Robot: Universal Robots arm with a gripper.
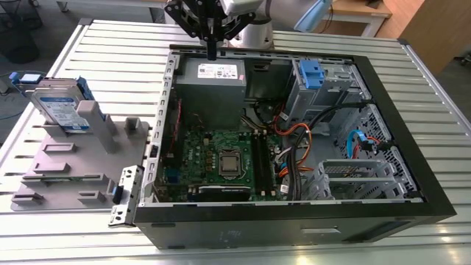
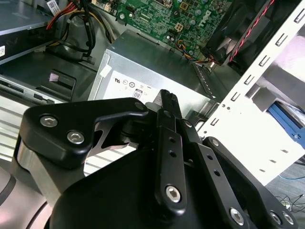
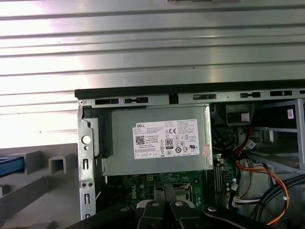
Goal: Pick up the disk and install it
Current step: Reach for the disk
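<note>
pictured with the gripper [image 1: 212,53] over the grey power supply [image 1: 213,77] at the rim of the open computer case [image 1: 294,221], fingers [image 2: 167,112] pinched together on nothing. well apart, at the exterior view's left: the disk [image 1: 63,110], upright in a grey holder [image 1: 66,165] on the slatted table [image 1: 110,49].

Silver disk [image 1: 63,110] with blue-white label [image 1: 65,117], green motherboard [image 1: 220,154], grey power supply [image 1: 209,85], black case [image 1: 294,221]

Black end effector [image 2: 167,98], silver screws [image 2: 172,192], white wrist [image 1: 239,5].
</note>
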